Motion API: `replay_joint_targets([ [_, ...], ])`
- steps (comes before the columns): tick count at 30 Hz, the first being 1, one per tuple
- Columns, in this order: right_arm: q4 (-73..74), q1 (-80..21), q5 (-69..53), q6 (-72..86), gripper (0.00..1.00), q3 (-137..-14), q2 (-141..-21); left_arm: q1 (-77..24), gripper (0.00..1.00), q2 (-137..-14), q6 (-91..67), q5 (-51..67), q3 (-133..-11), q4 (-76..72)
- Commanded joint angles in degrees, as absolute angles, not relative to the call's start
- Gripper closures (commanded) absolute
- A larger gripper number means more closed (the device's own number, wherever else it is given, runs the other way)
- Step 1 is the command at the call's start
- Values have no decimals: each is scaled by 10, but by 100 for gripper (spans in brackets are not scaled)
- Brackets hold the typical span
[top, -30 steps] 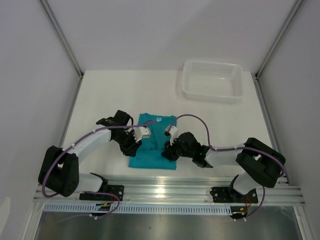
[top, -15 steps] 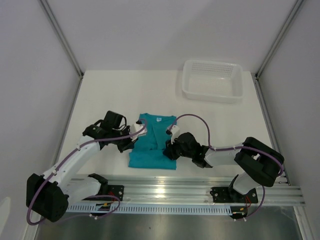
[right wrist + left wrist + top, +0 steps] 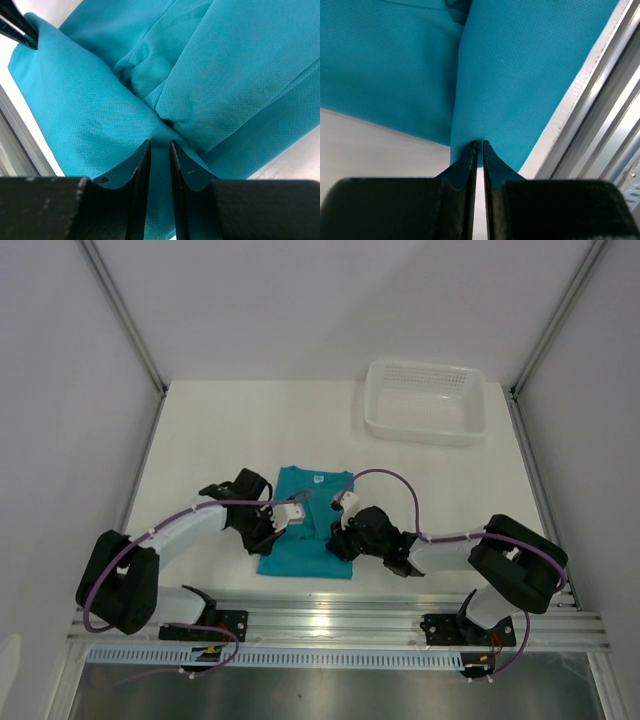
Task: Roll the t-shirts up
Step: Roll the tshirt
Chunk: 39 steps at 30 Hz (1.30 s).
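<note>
While both arms reach in from the near edge, the teal t-shirt (image 3: 305, 555) lies as a narrow rectangle on the white counter (image 3: 220, 430). It sits just beyond the aluminium rail (image 3: 340, 618), with its white neck label (image 3: 316, 479) at the far end. From the overhead camera I see the left arm (image 3: 185, 525) bent across to the shirt's left side and the right arm (image 3: 450, 545) bent across to its right side. The two wrists are near each other over the cloth but not touching.

Through the left wrist camera, the left jaws stand almost closed. Their black fingertips (image 3: 468, 160) pinch a raised ridge of teal fabric at the shirt's edge, with bare counter on one side and the rail on the other.

Through the right wrist camera, the right jaws stand narrow too. Their fingertips (image 3: 141, 165) nip a bunched fold where several creases meet, and cloth fills the slim gap between them. That same view catches the tip of the left jaws in its top left corner, holding a lifted corner of the shirt close to the rail.

A white plastic basket (image 3: 424, 432) stands upright at the far right of the counter, well apart from the shirt and both arms.
</note>
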State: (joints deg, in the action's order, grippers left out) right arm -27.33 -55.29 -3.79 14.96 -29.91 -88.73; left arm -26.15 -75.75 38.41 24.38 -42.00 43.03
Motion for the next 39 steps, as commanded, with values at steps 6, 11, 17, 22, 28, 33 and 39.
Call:
replay_joint_targets([
  [6,-263,-557,-11,141,75,-313,-890,-247,89,-817,374,224,-446,388],
  [11,-254,-557,0,141,74,-310,-882,-232,80,-805,354,225,-456,391],
  [17,-253,-561,21,144,74,-313,-882,-249,67,-687,389,276,-447,427],
  [22,-248,-565,28,144,73,-313,-877,-283,55,-604,451,246,-392,428],
  [28,-243,-567,32,144,73,-315,-877,-365,49,-565,518,157,-303,403],
  [33,-246,-568,33,146,73,-319,-888,-403,45,-509,512,139,-272,374],
  [39,-236,-571,33,140,73,-330,-898,-408,42,-505,523,113,-238,353],
])
